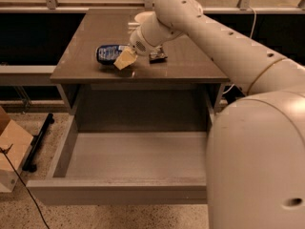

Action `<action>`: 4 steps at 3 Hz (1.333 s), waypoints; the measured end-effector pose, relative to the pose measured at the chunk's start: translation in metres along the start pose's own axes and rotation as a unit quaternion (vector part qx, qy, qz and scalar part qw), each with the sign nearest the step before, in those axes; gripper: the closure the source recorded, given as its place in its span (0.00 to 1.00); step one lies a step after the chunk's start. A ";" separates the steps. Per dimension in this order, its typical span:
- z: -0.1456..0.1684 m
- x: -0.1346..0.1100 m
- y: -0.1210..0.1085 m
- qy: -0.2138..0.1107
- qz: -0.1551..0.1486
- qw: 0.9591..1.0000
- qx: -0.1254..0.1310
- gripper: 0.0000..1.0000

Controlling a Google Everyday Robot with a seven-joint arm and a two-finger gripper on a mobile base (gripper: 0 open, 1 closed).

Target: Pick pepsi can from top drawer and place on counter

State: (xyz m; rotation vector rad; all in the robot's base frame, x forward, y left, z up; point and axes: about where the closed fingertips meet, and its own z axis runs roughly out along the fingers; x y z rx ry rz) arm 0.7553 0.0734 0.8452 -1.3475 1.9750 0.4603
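The pepsi can point(107, 53), blue with white markings, lies on its side at the left part of the counter point(186, 67). I cannot tell whether it touches the surface. My gripper point(123, 58) is opening at the can's right end, with a tan finger point(125, 59) across it. The arm reaches in from the right over the counter. The top drawer point(119, 192) stands pulled out below, and its grey floor point(133, 157) holds nothing.
A flat black snack packet point(157, 57) lies on the counter just right of the gripper. A white bowl point(141, 17) sits at the counter's back, partly hidden by the arm. A cardboard box point(10, 149) and a black bar point(38, 141) are on the floor at left.
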 end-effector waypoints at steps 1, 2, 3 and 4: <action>0.030 -0.009 -0.021 0.019 0.005 1.000 0.000 0.52; 0.049 -0.027 -0.037 0.032 -0.002 0.999 0.001 0.21; 0.052 -0.026 -0.035 0.031 -0.002 1.000 -0.001 0.00; 0.052 -0.026 -0.035 0.031 -0.002 1.000 -0.001 0.00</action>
